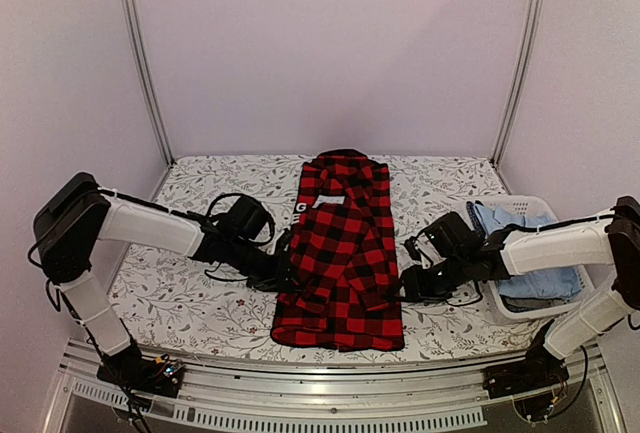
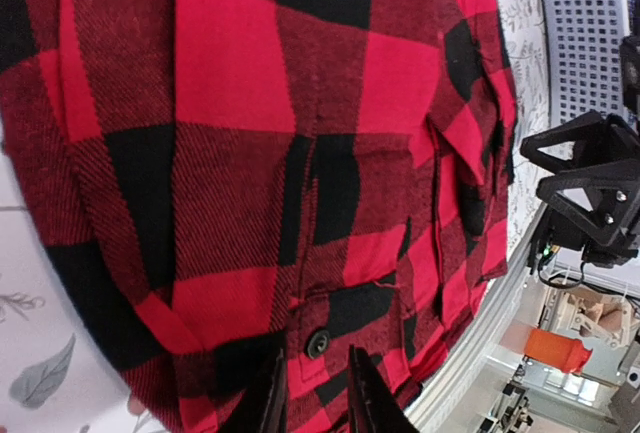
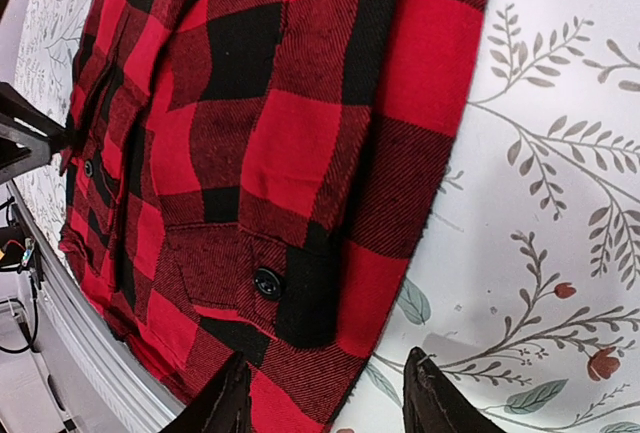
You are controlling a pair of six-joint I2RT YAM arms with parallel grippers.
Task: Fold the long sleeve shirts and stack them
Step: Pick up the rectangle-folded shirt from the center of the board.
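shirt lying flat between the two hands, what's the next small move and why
Probably lower and close both: the left hand and the right hand hover open over opposite side edges of the shirt, gripping nothing yet.

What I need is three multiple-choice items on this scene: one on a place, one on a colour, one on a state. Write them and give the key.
1. Where does the basket stand relative to the shirt?
A. To its left
B. To its right
C. Behind it

2. What colour is the cloth in the basket?
A. Blue
B. Green
C. Yellow

3. How is the right hand?
A. Shut on a sleeve
B. Open
C. Holding the basket

Key:
1 B, the top view shows the basket on the table's right side.
2 A, the cloth heaped in it is light blue.
3 B, the right wrist view shows its fingers wide apart over the shirt's edge.
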